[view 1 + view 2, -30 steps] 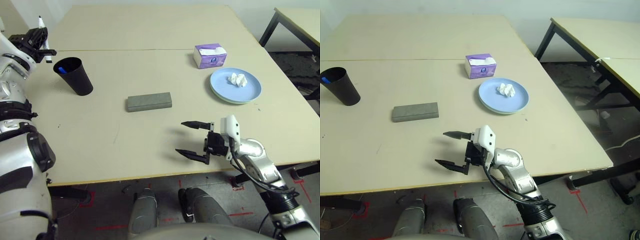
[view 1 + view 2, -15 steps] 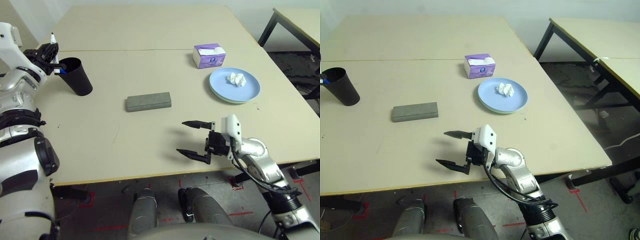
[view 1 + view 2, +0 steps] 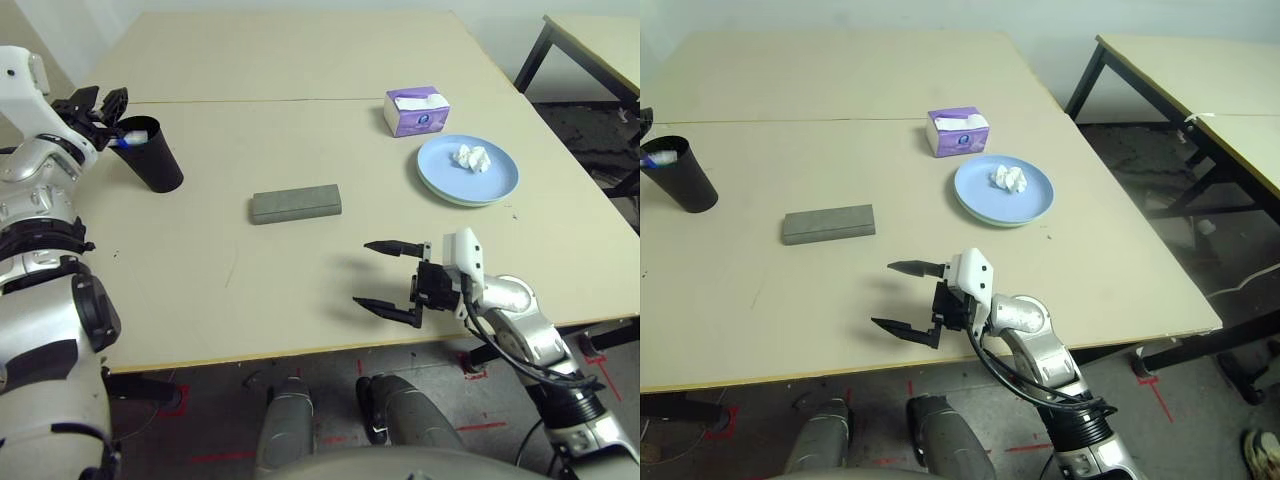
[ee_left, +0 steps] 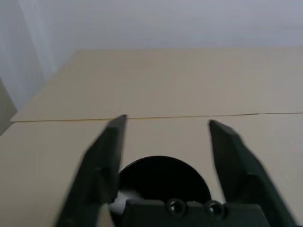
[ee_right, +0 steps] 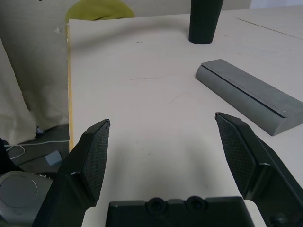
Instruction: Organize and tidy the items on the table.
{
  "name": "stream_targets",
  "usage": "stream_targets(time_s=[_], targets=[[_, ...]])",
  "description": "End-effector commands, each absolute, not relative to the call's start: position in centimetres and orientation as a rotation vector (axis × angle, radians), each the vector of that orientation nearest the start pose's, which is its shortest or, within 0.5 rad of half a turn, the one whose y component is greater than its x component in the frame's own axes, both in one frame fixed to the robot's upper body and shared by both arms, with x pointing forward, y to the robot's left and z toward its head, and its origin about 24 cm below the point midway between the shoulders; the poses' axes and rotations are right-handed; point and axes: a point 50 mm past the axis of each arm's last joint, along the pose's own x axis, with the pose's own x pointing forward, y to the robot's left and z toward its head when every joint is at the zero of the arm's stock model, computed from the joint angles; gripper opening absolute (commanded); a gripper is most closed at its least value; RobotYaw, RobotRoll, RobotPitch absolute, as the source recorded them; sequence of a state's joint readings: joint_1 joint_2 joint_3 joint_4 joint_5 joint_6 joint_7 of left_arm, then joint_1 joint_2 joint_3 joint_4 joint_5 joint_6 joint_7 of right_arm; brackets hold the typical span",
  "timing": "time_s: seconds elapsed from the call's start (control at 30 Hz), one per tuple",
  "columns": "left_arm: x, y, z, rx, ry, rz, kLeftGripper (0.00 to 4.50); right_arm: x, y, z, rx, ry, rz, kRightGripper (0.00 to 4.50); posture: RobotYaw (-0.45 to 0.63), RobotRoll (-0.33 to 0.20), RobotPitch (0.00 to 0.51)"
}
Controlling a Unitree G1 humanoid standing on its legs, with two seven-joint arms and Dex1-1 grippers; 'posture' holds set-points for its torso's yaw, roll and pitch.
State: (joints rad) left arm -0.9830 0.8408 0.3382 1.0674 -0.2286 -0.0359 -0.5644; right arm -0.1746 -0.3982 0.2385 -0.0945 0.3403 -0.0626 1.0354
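Right wrist view shows the right gripper (image 5: 163,142) with its fingers spread wide over bare bench (image 3: 300,280) near the front edge, holding nothing. That forearm reaches in low from the robot's right, gripper pointing across the bench toward the robot's left.

Ahead of it lies the grey glasses case (image 3: 296,203), flat and well apart from everything else. Any reach for it with fingers skimming the surface could shove the case along rather than straddle it.

Off to the right, the blue plate (image 3: 469,171) sits on a green one, carrying the white tissue wad (image 3: 472,157), just in front of the purple tissue box (image 3: 417,110).

Farthest back on the left, the left gripper (image 3: 103,108) hangs just at the rim of the black cup (image 3: 150,152), fingers apart and empty (pens show inside the cup, a white end and a blue one). Its arm is raised and bent inward. A sideways pull-away could catch the rim and tip the tall, narrow cup.
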Motion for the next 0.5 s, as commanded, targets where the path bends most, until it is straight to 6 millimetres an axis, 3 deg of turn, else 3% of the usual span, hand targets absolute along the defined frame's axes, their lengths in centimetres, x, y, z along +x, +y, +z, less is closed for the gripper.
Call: stream_targets(time_s=[0.03,0.33,0.5], targets=[[34.3,37.4,23.0,0.122,-0.155,0.061,4.49,23.8,-11.4,9.5,-0.178,-0.173,1.337,4.50,-0.06,0.000,0.156],[33.7,38.0,23.2,0.131,-0.161,0.071,4.49,24.0,-11.6,9.5,-0.176,-0.176,1.330,4.50,-0.06,0.000,0.144],[31.4,40.3,23.0,0.115,-0.159,0.066,4.49,24.1,-13.3,9.4,-0.158,-0.174,1.238,4.50,-0.07,0.000,0.144]])
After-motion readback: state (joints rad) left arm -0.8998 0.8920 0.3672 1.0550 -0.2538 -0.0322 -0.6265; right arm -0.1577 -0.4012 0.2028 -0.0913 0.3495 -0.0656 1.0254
